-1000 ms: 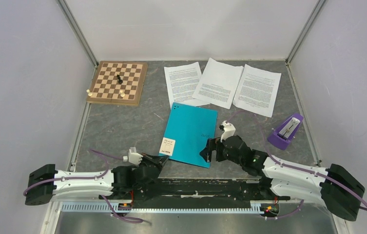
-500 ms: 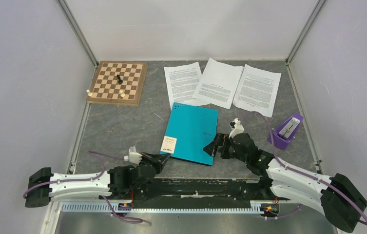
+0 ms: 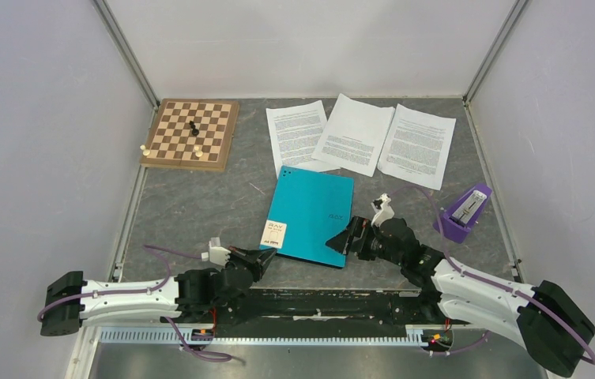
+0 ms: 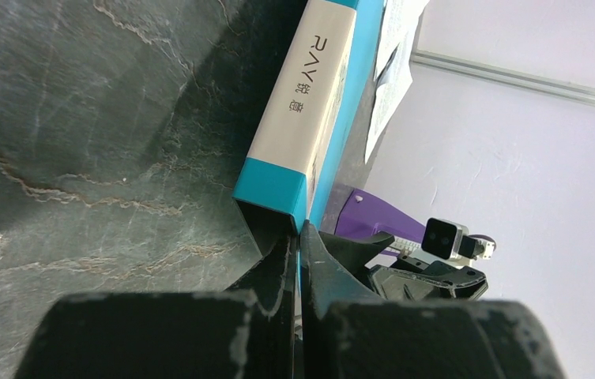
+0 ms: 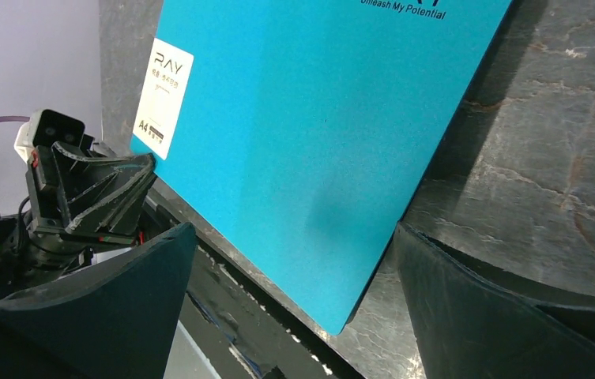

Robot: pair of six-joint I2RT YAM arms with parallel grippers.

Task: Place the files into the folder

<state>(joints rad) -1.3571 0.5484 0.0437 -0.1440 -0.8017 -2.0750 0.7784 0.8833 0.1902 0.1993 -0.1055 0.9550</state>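
Observation:
The teal folder [image 3: 310,217] lies closed in the middle of the table, with its white label [image 3: 273,234] at the near left corner. My left gripper [image 3: 265,255] is shut on that labelled corner; in the left wrist view the jaws [image 4: 299,233] pinch a thin teal edge of the folder [image 4: 272,181]. My right gripper [image 3: 342,239] is open at the folder's near right corner. In the right wrist view that corner of the folder [image 5: 318,142] lies between my spread jaws [image 5: 294,227]. Three printed files [image 3: 294,134] [image 3: 355,134] [image 3: 418,144] lie side by side behind the folder.
A wooden chessboard [image 3: 191,134] with a few pieces stands at the back left. A purple device [image 3: 462,213] sits right of the folder, close to my right arm. Grey walls enclose the table on three sides.
My left gripper has risen slightly at the folder's labelled corner. My right arm has turned a little, and its gripper now points left at the folder's near right corner.

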